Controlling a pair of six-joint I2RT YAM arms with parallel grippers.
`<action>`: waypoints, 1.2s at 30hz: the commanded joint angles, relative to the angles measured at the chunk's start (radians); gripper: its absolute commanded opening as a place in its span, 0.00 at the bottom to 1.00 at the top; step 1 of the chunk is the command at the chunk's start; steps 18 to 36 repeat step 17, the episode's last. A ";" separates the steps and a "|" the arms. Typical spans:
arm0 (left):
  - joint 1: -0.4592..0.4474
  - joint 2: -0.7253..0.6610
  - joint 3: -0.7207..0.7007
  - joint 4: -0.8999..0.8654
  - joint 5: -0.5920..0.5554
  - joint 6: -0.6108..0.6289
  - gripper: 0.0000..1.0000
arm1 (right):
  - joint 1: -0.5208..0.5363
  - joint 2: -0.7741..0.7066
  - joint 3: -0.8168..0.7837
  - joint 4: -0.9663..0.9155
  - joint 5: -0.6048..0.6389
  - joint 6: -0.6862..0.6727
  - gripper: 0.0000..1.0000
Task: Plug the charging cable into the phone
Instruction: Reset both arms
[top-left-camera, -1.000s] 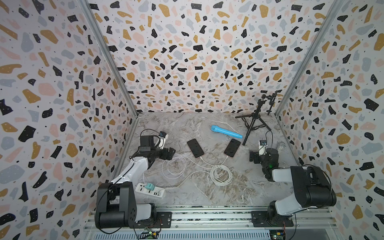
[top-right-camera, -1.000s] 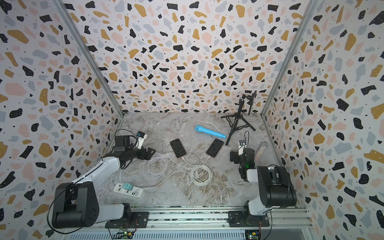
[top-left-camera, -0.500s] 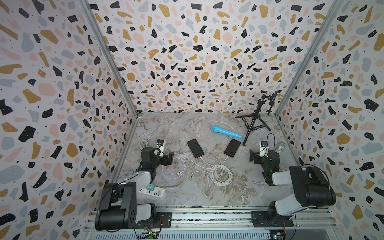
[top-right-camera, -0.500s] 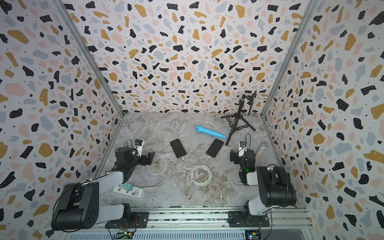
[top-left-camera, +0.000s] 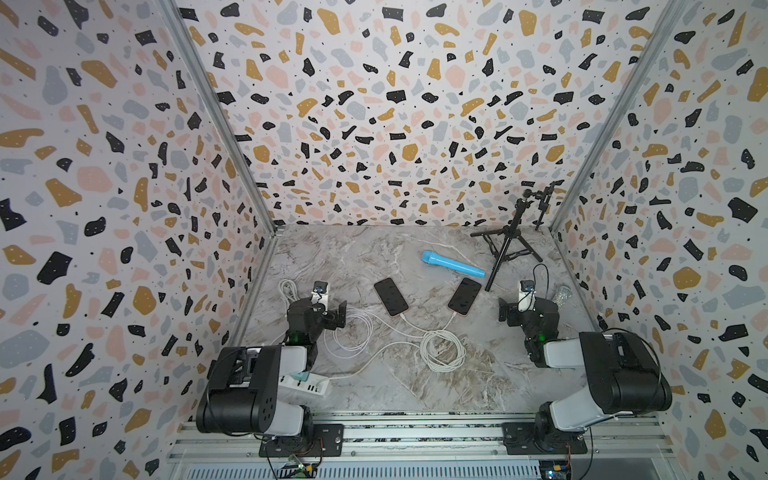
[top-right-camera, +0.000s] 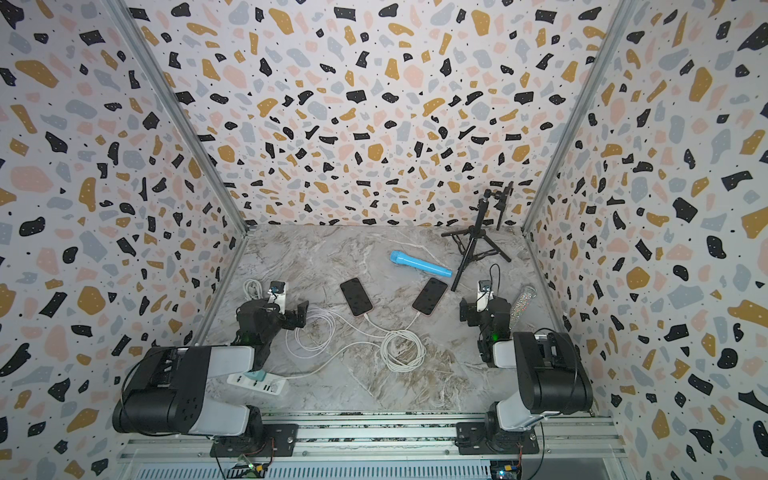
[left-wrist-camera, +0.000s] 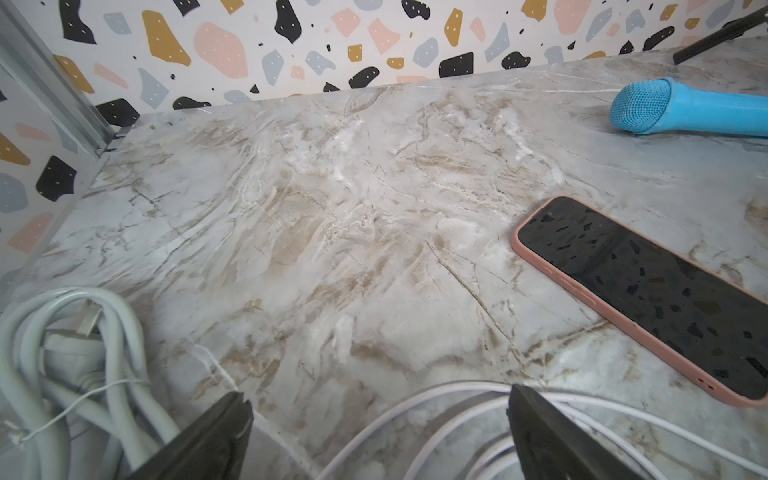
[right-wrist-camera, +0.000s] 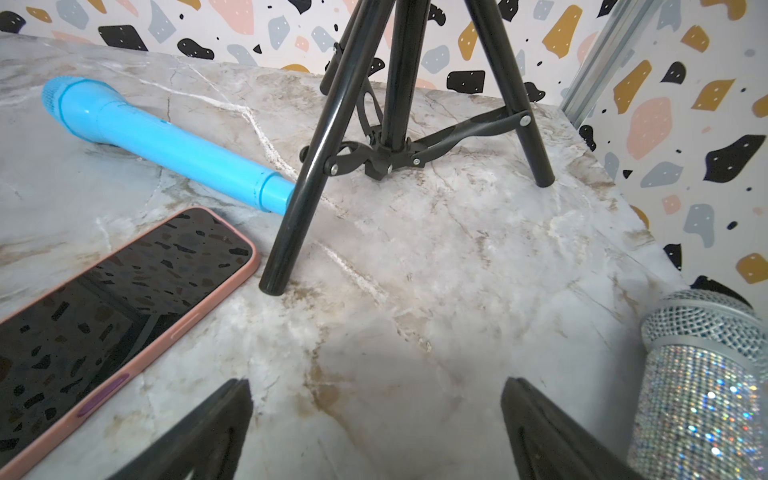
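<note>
Left phone: lies flat, screen up, near the middle of the marble table; its long axis runs from far-left to near-right in both top views, and the port end faces the robot's rail.
Right phone: flat, screen up, just right of the left phone and apart from it; its long axis leans the opposite way, far-right to near-left, with the port end also nearest the rail.
Charging cable: white, with a coiled bundle lying on the table nearer the rail than the phones; a strand runs up to each phone's near end and meets it. Whether each plug is fully seated cannot be told.
Power strip: white, beside the left arm's base, with a cable strand leading to it.
Left gripper: jaws spread wide, nothing between them, above loose white cable loops, left of the left phone.
Right gripper: jaws spread wide, empty, over bare marble to the right of the right phone.
Blue microphone: lies beyond the phones.
Tripod: stands in the far right corner.
Glitter microphone: just beside the right gripper.
</note>
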 joint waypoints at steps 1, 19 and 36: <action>0.000 -0.014 0.020 0.037 -0.021 -0.013 1.00 | 0.003 -0.011 0.029 -0.044 0.031 0.016 1.00; -0.001 -0.010 0.019 0.044 -0.020 -0.012 1.00 | 0.004 -0.011 0.030 -0.046 0.030 0.015 1.00; -0.001 -0.010 0.019 0.044 -0.020 -0.012 1.00 | 0.004 -0.011 0.030 -0.046 0.030 0.015 1.00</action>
